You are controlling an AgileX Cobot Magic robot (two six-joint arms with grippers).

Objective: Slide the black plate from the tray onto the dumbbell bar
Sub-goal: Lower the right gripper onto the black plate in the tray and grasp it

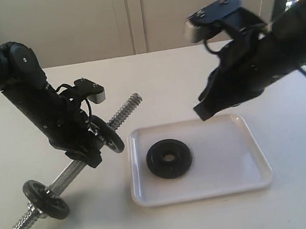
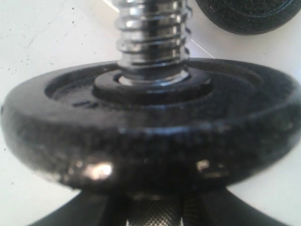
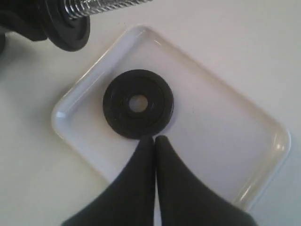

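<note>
The black plate (image 1: 169, 158) (image 3: 138, 103) lies flat in the left half of the white tray (image 1: 228, 161) (image 3: 216, 136). The chrome dumbbell bar (image 1: 125, 110) (image 2: 151, 33) slants up off the table, its threaded end pointing towards the tray's far left corner. My left gripper (image 1: 95, 144) (image 2: 157, 209) is shut on the bar's cross-hatched middle, just behind a greyer weight disc (image 1: 108, 133) (image 2: 150, 117) threaded on it. My right gripper (image 1: 201, 111) (image 3: 155, 139) hangs shut and empty over the tray's far edge, its tips just beside the plate in the right wrist view.
A second weight disc (image 1: 46, 199) sits on the bar's lower end, near the table's front left. The right arm (image 1: 265, 59) stretches over the table's back right. The tray's right half is bare.
</note>
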